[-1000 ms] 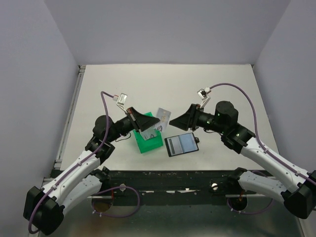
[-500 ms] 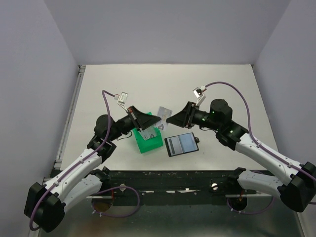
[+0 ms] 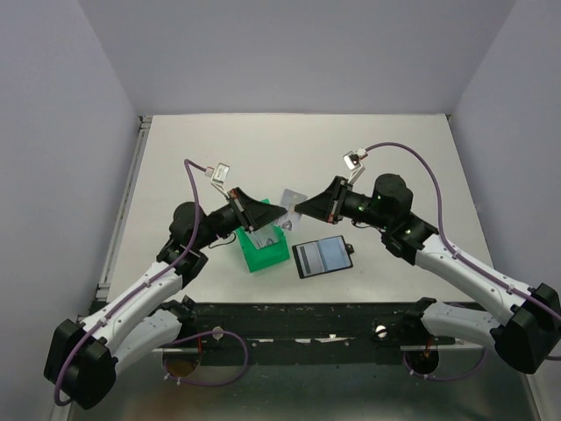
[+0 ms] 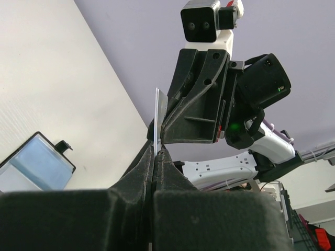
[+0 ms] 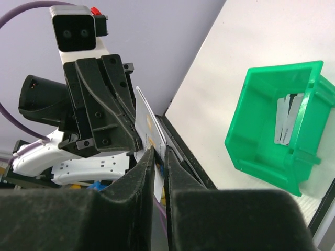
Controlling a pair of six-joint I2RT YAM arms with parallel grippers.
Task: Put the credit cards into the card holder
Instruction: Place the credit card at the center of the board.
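A white credit card (image 3: pixel 289 198) hangs in the air above the green bin, and my left gripper (image 3: pixel 279 211) is shut on its edge. In the left wrist view the card (image 4: pixel 158 117) rises edge-on from the closed left gripper (image 4: pixel 156 151). My right gripper (image 3: pixel 300 209) meets it from the right. Its fingers (image 5: pixel 145 162) stand either side of the card (image 5: pixel 149 123) with a thin gap still showing. Two more pale credit cards (image 5: pixel 287 119) lie in the green bin (image 5: pixel 272 125). The black card holder (image 3: pixel 323 256) lies open on the table, its slots up.
The green bin (image 3: pixel 263 250) sits on the table just left of the card holder (image 4: pixel 36 168), under the left gripper. Grey walls close in the white table (image 3: pixel 219 149) on three sides. The dark front rail (image 3: pixel 289 316) carries the arm bases.
My right arm has come left to the card while its jaws narrowed around it. The left gripper has kept its hold and edged slightly right.
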